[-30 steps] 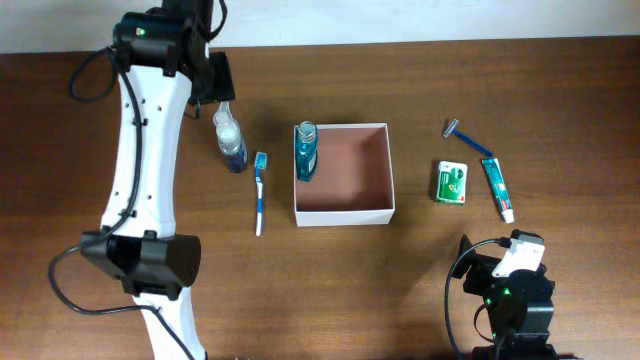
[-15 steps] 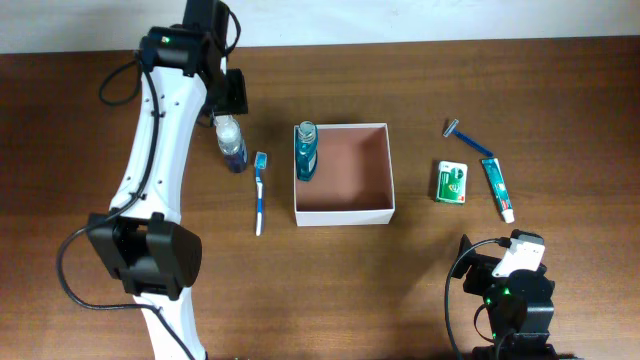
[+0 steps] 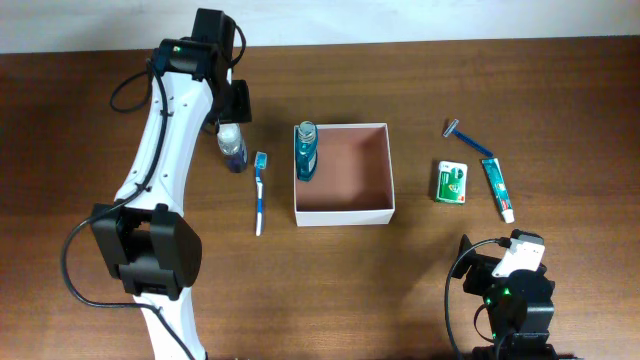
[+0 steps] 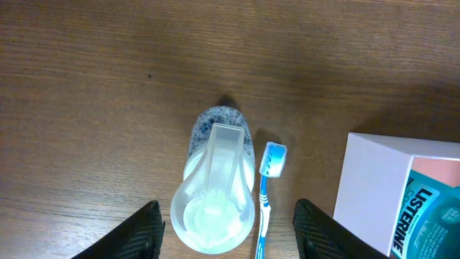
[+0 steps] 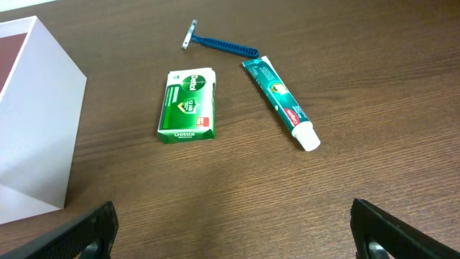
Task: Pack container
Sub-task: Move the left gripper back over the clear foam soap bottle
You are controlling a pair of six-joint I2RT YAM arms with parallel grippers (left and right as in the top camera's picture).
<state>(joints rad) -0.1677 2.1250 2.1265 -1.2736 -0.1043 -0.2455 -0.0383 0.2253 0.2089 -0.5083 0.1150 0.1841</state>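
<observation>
The white square container (image 3: 385,175) with a pinkish-brown inside sits mid-table; a blue mouthwash bottle (image 3: 305,152) stands in its left corner. A clear pump bottle (image 3: 232,146) stands left of it, with a blue toothbrush (image 3: 260,190) lying beside it. My left gripper (image 4: 226,234) is open above the pump bottle (image 4: 215,198), its fingers on either side of the top without touching it; the toothbrush (image 4: 266,194) lies just inside the right finger. My right gripper (image 5: 233,234) is open and empty over bare table near the front right.
A blue razor (image 3: 468,138), a green soap box (image 3: 451,182) and a toothpaste tube (image 3: 497,188) lie right of the container. They also show in the right wrist view: razor (image 5: 219,44), soap box (image 5: 188,106), tube (image 5: 280,102). The container's white wall (image 5: 32,129) is at left.
My left arm has lowered its gripper over the pump bottle. The right arm has not moved.
</observation>
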